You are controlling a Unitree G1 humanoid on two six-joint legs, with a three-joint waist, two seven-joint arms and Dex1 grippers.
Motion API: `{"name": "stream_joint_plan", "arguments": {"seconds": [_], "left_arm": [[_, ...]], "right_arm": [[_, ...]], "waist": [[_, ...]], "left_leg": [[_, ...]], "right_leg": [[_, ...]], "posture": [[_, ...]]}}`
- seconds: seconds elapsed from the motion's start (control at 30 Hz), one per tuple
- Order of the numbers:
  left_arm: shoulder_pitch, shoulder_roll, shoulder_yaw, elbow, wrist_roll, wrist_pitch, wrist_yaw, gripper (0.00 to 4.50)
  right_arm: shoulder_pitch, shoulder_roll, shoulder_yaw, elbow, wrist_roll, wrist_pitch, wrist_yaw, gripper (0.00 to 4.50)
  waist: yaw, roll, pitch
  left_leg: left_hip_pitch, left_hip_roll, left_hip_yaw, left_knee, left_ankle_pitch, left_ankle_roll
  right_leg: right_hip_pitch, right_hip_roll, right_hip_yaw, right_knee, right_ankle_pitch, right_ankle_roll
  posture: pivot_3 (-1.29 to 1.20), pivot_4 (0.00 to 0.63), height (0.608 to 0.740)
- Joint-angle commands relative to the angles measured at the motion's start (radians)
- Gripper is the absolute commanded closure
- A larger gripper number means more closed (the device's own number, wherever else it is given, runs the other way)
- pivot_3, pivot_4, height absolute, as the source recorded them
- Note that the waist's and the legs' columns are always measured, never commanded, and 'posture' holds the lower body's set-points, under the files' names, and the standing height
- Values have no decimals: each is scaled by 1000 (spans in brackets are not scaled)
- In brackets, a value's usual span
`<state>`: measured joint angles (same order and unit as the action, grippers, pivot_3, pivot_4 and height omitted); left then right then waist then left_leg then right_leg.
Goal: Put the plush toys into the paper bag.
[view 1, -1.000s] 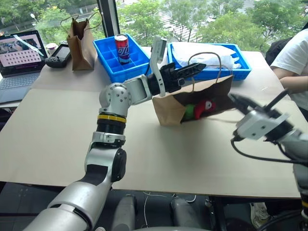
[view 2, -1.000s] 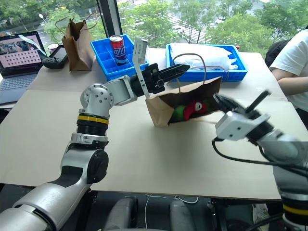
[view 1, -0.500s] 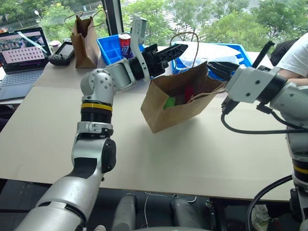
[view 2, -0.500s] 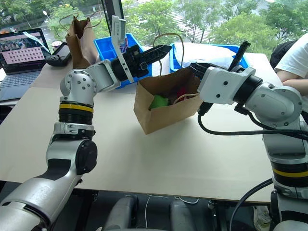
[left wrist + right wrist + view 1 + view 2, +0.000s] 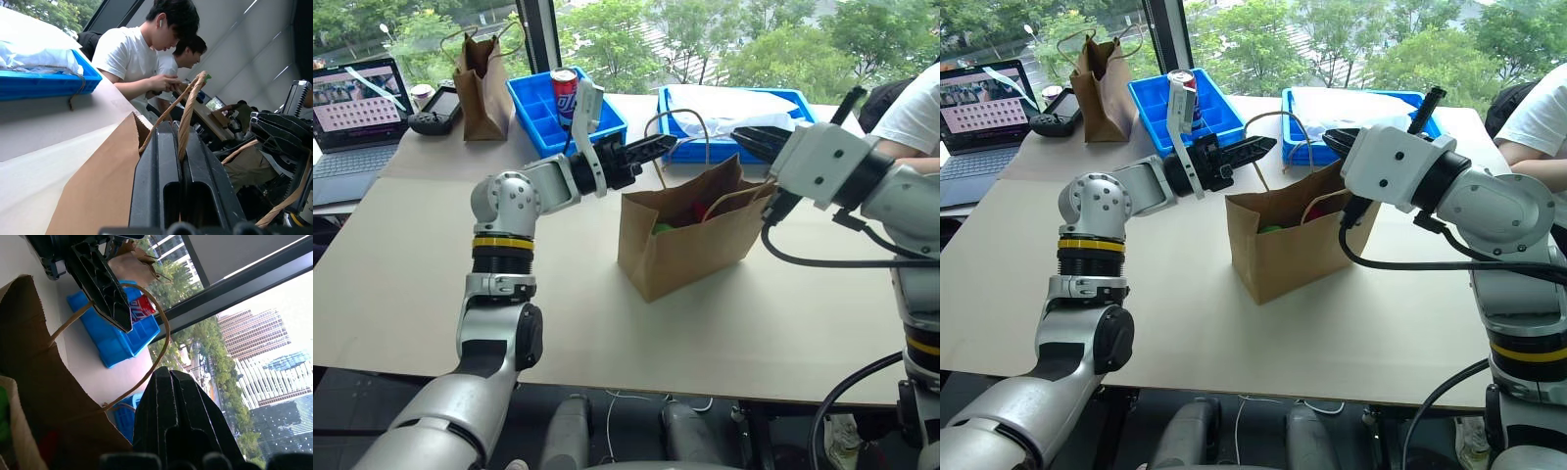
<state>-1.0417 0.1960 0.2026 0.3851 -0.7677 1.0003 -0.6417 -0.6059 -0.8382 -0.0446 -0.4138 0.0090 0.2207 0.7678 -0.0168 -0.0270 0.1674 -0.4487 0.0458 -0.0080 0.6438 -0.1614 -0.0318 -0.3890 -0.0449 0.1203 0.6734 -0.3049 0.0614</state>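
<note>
Windows with green trees behind them are seen beyond one pale worktop (image 5: 431, 284).

Bags, two. One wide light-brown paper bag (image 5: 690, 245) is stood upright near the middle of the worktop, mouth open upward, with two cord handles. One narrower, darker brown bag (image 5: 481, 76) is set at the far left, well apart.

Plush toys, two, both lodged inside the paper bag: one green plush (image 5: 663, 228) and one red plush (image 5: 703, 211), each glimpsed only in part over the rim.

Tools, two. The left tool (image 5: 658, 148) is clenched on the far cord handle (image 5: 188, 105), the loop being pinched between its two black fingers in the left wrist view. The right tool (image 5: 751, 140) is clamped shut above the far right corner of the bag; a second cord handle (image 5: 736, 195) is seen running up toward it, but whether that cord is gripped cannot be told.

Blue trays, two, at the far edge: one compartmented tray (image 5: 540, 108) holding one red can (image 5: 564, 90), and one tray (image 5: 798, 149) holding white wrapped material.

Laptop (image 5: 352, 108), one, at the far left, with one black handheld device (image 5: 435, 113) just beside it.

Persons, two, are seen seated in the left wrist view; one white sleeve (image 5: 913, 108) is seen at the right edge.
</note>
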Motion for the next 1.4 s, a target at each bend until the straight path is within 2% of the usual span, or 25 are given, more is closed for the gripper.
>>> {"name": "stream_joint_plan", "arguments": {"seconds": [0.03, 0.13, 0.23, 0.4, 0.47, 0.6, 0.7, 0.83, 0.97, 1.1, 1.23, 1.4], "left_arm": [[-13, -2, -4, -19, 5, -27, -18, 4500], [-15, 0, -6, -9, 9, -31, -28, 4500], [-19, 2, -9, 2, 16, -34, -45, 4500], [-37, 1, -18, 42, 33, -56, -75, 4500], [-42, -2, -20, 51, 38, -60, -84, 4500], [-47, -7, -23, 60, 45, -65, -94, 4500], [-49, -7, -25, 61, 45, -64, -100, 4500], [-69, 23, -18, 66, 53, -63, -116, 4500], [-95, 49, 9, 83, 27, -43, -151, 4500], [-109, 95, -11, 64, 18, 0, -227, 3475], [-129, 153, -27, 46, 17, 19, -300, 1988], [-110, 300, -63, 49, 81, -55, -421, 320]], "right_arm": [[-3, 19, -38, -54, 68, 50, 1, 4210], [-9, 4, -65, -71, 111, 95, 20, 3384], [10, -44, -88, -72, 121, 104, 49, 2370], [132, -164, -111, -9, 20, -31, 76, 599], [168, -184, -117, 10, -7, -74, 69, 45], [233, -217, -148, 37, -39, -137, 68, 45], [284, -253, -216, 66, -40, -183, 84, 45], [332, -298, -351, 95, 24, -191, 143, 45], [338, -324, -399, 98, 54, -181, 171, 45], [351, -336, -407, 67, 89, -126, 200, 0], [373, -325, -408, 2, 158, -6, 228, 0], [497, -284, -447, -93, 243, 196, 245, 0]], "waist": [[0, 0, 0], [0, 0, 0], [1, 0, 0], [3, 0, 0], [3, 0, 0], [-3, 0, 0], [-1, 0, 0], [-1, 0, 0], [-5, 0, 0], [-6, 0, 0], [-8, 0, 0], [-8, 0, 0]], "left_leg": [[0, 0, 0, 0, 0, 0], [0, 0, 0, 0, 0, 0], [0, 0, 0, 0, 0, 0], [0, 0, 0, 0, 0, 0], [0, 0, 0, 0, 0, 0], [0, 0, 0, 0, 0, 0], [0, 0, 0, 0, 0, 0], [0, 0, 1, 0, 0, 0], [0, 0, 0, 0, 0, 0], [1, 0, 0, 0, 0, 0], [1, 0, 1, 0, 0, 0], [1, 0, 0, 0, 0, 0]], "right_leg": [[0, 0, 0, 0, 0, 0], [0, 0, 0, 0, 0, 0], [0, 0, 0, 0, 0, 0], [0, 0, 0, -1, 0, 0], [0, 0, 0, -2, 0, 0], [0, 0, 0, -1, 0, 0], [0, 0, 0, -1, 0, 0], [0, 0, 0, -1, 0, 0], [0, 0, 0, -1, 0, 0], [1, 0, 0, -1, 0, 0], [1, 0, 0, -1, 0, 0], [1, 0, 0, -1, 0, 0]], "posture": [[0, 150, 704], [0, 150, 704], [0, 150, 704], [0, 150, 704], [0, 150, 704], [0, 150, 704], [0, 150, 704], [0, 150, 704], [0, 150, 704], [0, 150, 704], [0, 150, 704], [0, 150, 704]]}}
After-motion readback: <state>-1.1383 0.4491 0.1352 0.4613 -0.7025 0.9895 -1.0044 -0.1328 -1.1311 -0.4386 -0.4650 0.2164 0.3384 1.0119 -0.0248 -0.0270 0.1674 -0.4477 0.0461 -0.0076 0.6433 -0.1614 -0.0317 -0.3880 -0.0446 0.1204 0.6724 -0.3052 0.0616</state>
